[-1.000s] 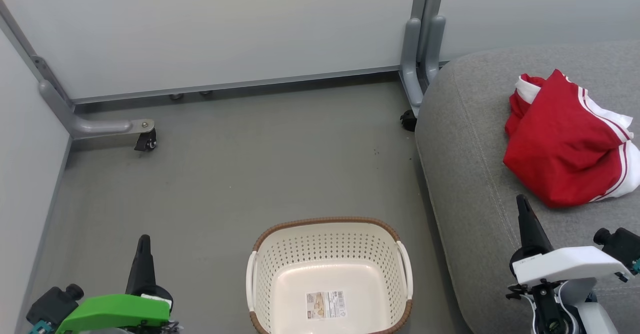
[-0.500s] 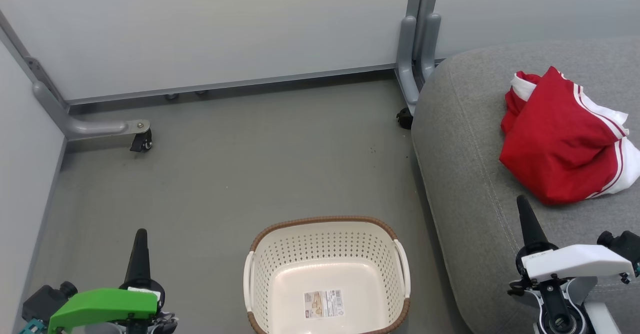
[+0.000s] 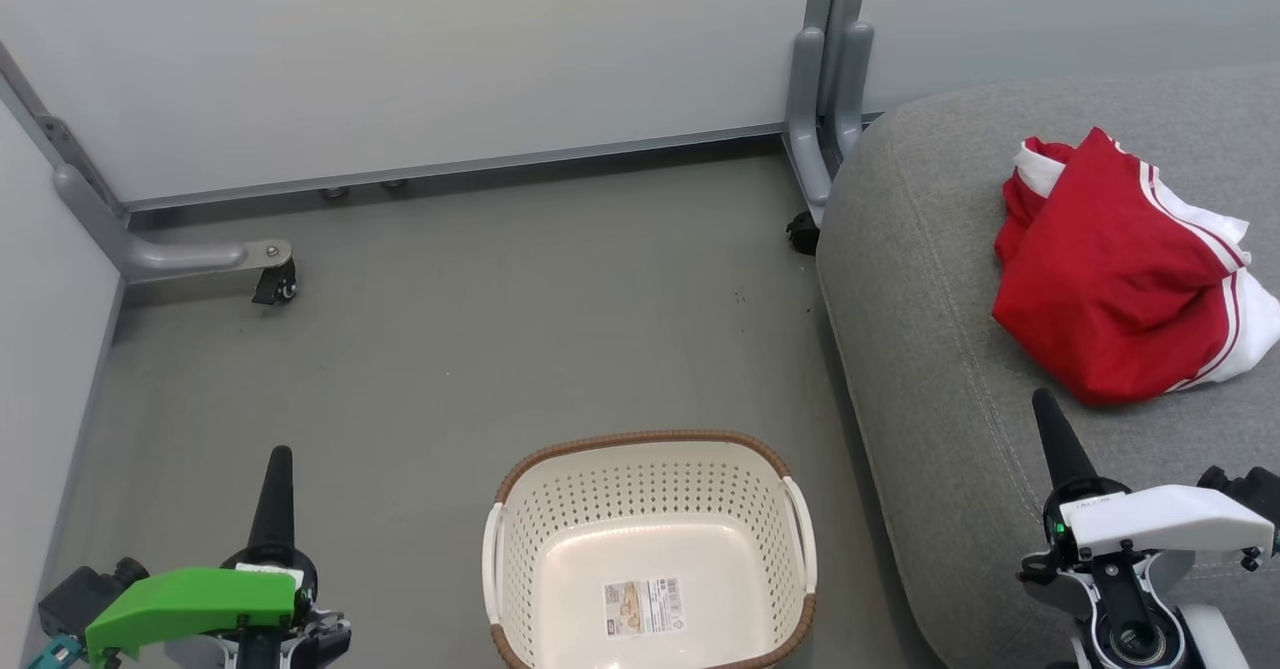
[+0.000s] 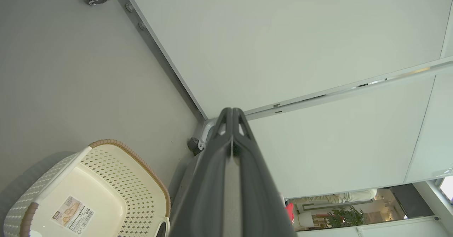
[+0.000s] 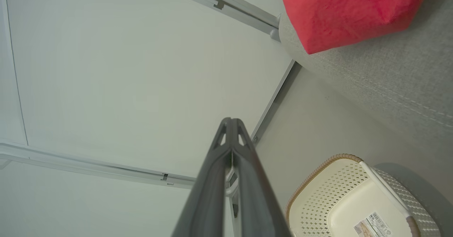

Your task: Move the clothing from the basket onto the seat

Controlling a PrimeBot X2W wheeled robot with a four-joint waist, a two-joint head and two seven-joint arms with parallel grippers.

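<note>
Resting with the job apparently done: the cream-white perforated plastic basket (image 3: pixel 640 441) with its brown woven-look rim held only its label (image 3: pixel 645 606).
Right of the basket, the bright-red, white-striped soft clothing (image 3: pixel 1110 279) lay heaped on the big grey woven-fabric seat (image 3: pixel 940 369), perhaps both garments in one bundle. The left gripper (image 3: pixel 279 469) and right gripper (image 3: pixel 1048 414) flanked the basket, each clenched on nothing, as nothing seemed left to carry. The head view gave that layout; the wrist views showed the fingers (image 4: pixel 212 180) pressed together.
</note>
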